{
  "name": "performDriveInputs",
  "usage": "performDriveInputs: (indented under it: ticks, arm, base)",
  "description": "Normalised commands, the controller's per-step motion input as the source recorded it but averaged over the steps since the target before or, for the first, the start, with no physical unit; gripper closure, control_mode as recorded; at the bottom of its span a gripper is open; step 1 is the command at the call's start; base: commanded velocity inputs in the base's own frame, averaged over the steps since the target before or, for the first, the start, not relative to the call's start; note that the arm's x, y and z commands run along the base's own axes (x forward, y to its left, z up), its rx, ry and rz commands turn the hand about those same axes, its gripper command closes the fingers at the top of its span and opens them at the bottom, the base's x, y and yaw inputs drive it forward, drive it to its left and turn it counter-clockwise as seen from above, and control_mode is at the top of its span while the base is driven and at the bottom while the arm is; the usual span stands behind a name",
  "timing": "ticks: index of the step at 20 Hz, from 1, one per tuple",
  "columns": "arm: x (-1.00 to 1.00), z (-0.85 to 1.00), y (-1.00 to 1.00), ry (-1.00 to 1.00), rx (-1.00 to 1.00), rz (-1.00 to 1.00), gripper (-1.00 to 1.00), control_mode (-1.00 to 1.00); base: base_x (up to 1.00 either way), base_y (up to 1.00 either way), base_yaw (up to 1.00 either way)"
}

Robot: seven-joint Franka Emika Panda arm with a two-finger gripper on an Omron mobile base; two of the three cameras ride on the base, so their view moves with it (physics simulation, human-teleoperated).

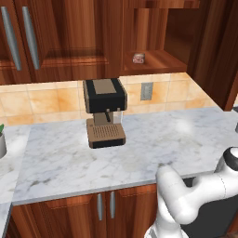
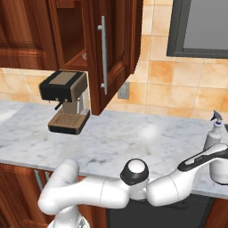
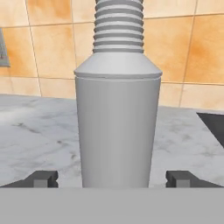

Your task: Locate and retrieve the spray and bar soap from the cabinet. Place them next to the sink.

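The spray (image 3: 116, 131), a pale grey bottle with a ribbed neck, stands upright on the marble counter, close in front of the hand camera. My gripper (image 3: 112, 178) is open, one fingertip on each side of the bottle's base with a gap to each. From the right base view the spray (image 2: 214, 132) stands at the far right of the counter, its blue-tipped nozzle up, with my forearm crossing in front of it. The bar soap (image 1: 138, 57) lies on the shelf of the open reddish-brown cabinet (image 1: 155, 62).
A black and brown coffee machine (image 1: 105, 111) stands on the counter (image 1: 139, 148) under the cabinets. The open cabinet door (image 2: 107, 53) juts out over the counter. A grey wall socket (image 1: 146, 91) sits on the tiled wall. A dark opening (image 3: 214, 124) lies right of the bottle.
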Motion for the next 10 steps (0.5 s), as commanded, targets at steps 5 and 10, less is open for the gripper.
performDriveInputs:
  ticks: [5,10]
  arm:
    - [-0.42,0.02,0.00,0.00,0.00,-0.05,-1.00,-1.00]
    - [-0.63,0.03,0.08,0.03,-0.04,-0.10,-1.00,-1.00]
  base:
    - [0.00,0.00,0.00]
    - [0.00,0.00,0.00]
